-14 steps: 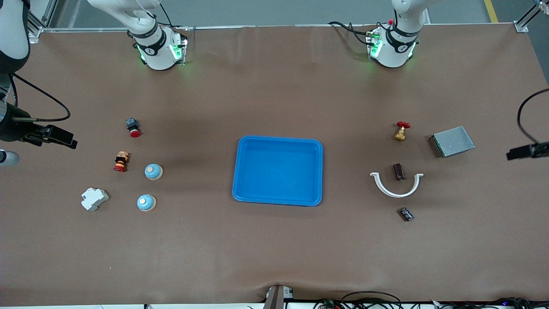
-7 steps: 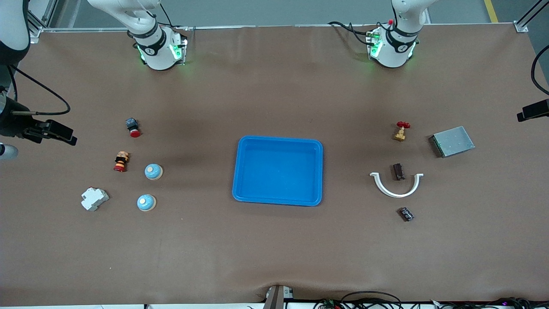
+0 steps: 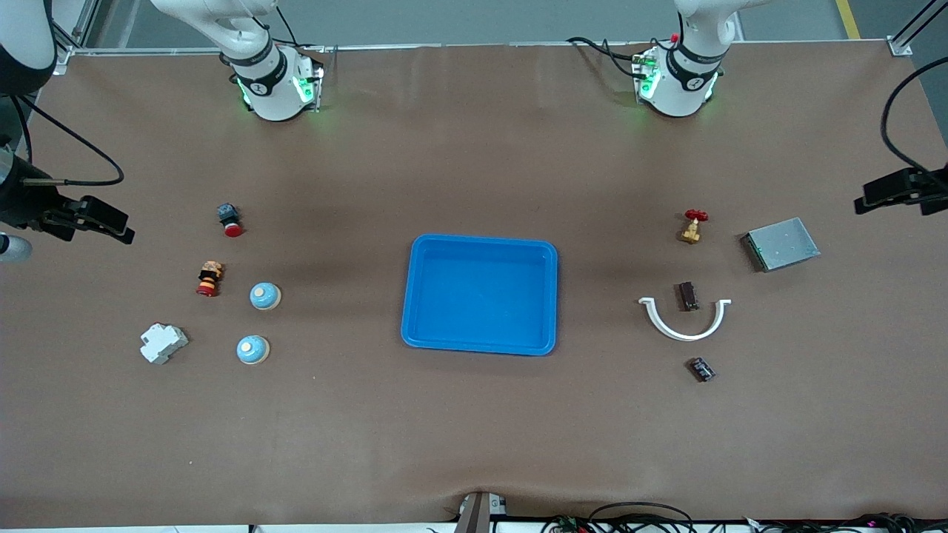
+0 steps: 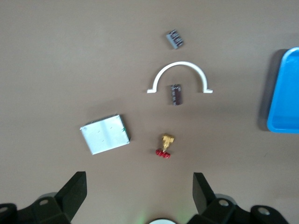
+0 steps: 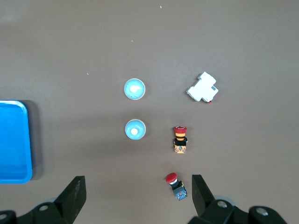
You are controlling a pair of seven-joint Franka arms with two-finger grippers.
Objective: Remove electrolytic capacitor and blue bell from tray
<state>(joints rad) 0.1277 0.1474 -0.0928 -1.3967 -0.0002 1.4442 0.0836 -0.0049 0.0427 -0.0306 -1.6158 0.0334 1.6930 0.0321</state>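
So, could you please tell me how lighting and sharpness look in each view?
Front view: even light, soft shadows beside the blue plastic tray, green glow at both arm bases. Left wrist view: slightly soft, the small brass valve with a red handle smeared. Right wrist view: sharper, the two pale blue bells crisp.

Both arms raised high, reaching out from their bases to opposite ends of the table.

Left gripper: held up in the air over the left arm's end of the table, pointing straight down. Fingers spread wide, nothing between them.

Right gripper: up in the air over the right arm's end of the table, also facing down. Fingers wide apart, holding nothing.
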